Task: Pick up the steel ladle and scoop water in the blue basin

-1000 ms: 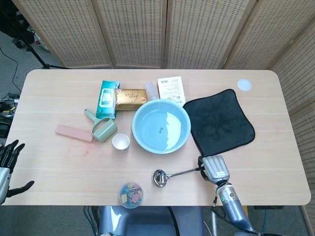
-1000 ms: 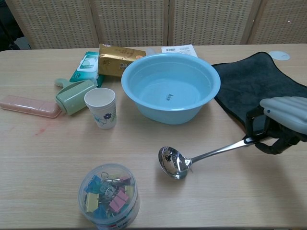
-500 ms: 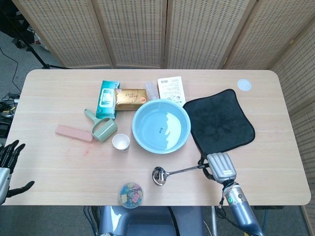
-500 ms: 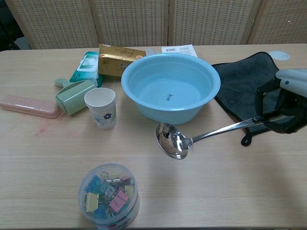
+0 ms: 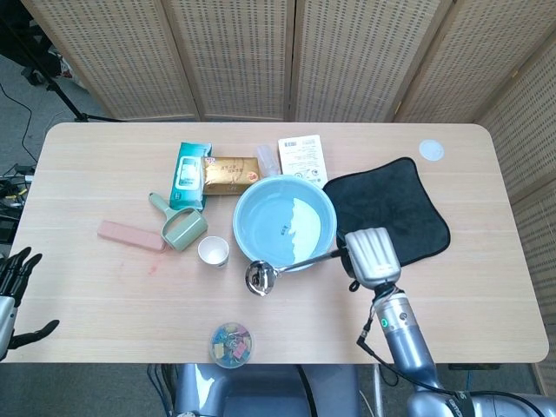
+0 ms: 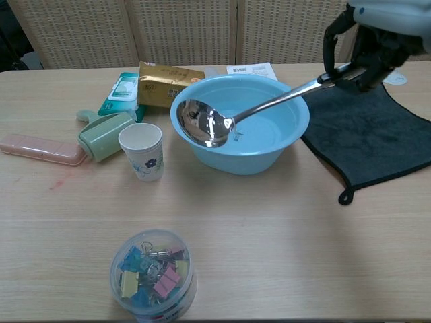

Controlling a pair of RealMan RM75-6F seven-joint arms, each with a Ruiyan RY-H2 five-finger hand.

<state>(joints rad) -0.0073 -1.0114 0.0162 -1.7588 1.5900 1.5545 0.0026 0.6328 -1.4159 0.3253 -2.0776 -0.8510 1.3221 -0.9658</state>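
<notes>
- Gripping the steel ladle point(image 6: 269, 102) by its handle end, the right hand point(image 6: 377, 37) holds it off the worktop point(image 6: 283, 256)
- ladle bowl hangs near the blue basin point(image 6: 269, 151) rim
- left hand point(image 5: 13, 287) spread, holding nothing

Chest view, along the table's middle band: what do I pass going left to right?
pink case → green lint roller → paper cup → steel ladle bowl → blue basin → black cloth
</notes>
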